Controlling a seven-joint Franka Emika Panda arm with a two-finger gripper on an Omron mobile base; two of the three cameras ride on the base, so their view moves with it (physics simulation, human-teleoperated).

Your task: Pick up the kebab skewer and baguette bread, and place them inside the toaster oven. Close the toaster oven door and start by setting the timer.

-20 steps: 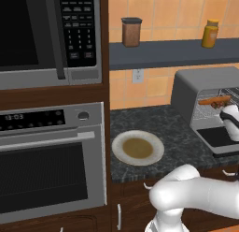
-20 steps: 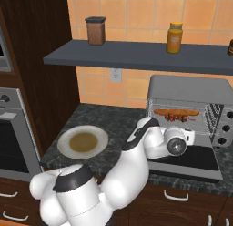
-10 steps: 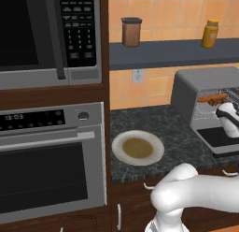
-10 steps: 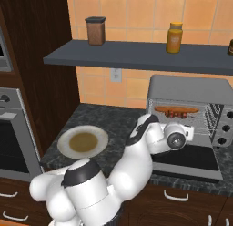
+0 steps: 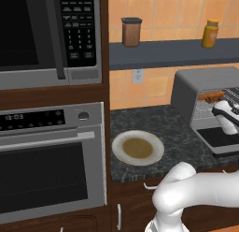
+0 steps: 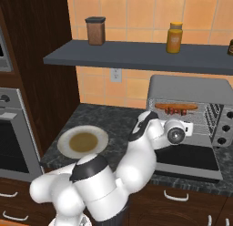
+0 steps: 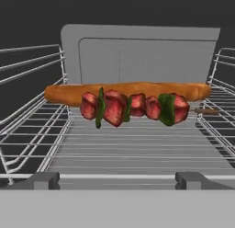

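Observation:
The kebab skewer [image 7: 133, 107] lies across the wire rack [image 7: 128, 149] inside the toaster oven [image 6: 191, 86]. The baguette bread [image 7: 137, 88] rests just behind it, parallel. Both also show in the oven's mouth, baguette bread [image 6: 175, 106] over kebab skewer [image 6: 176, 112]. My gripper [image 7: 118, 181] is open and holds nothing, at the rack's front edge. From the right base it is the gripper [image 6: 185, 126] hovering above the toaster oven door [image 6: 184, 159], which lies folded down flat. From the left base I see the gripper [image 5: 227, 112] at the oven's opening.
A round plate [image 6: 83, 141] sits on the dark counter left of the toaster oven. Knobs [image 6: 223, 127] line the oven's right side. A shelf [image 6: 136, 56] with jars hangs above. The microwave [image 5: 46, 34] and built-in oven [image 5: 51, 161] stand far left.
My hand has moved forward toward the oven, pushing the rack in, with the jaws still open. The skewer and baguette have moved deeper into the oven with the rack.

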